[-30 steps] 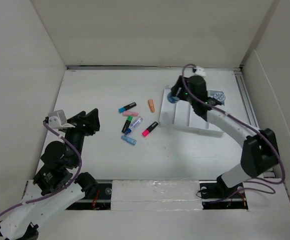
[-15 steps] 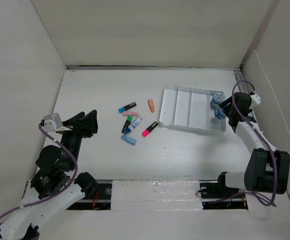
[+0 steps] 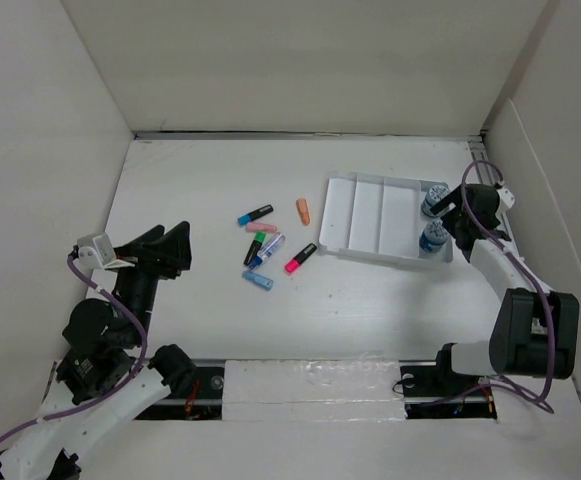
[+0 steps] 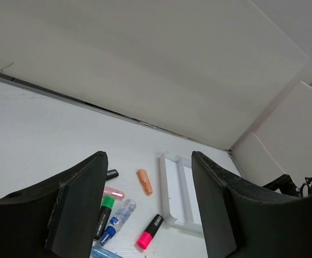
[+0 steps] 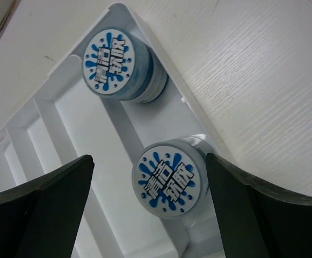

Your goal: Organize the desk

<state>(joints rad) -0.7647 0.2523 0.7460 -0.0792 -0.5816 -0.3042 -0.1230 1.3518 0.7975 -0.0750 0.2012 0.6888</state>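
Right claw is spread, straddling the nearer jar in the tray; the placement step looks complete. Next move: fetch the markers at the tray's 9 o'clock.

Through the left wrist camera, both fingers of the left tool run off the bottom edge. The light blue marker is cut by that same edge, and the white tray disappears behind the right-hand finger. The right wrist camera crops the tray at left and bottom, and the right tool at both lower corners. From above, the print on the markers is too small to read.
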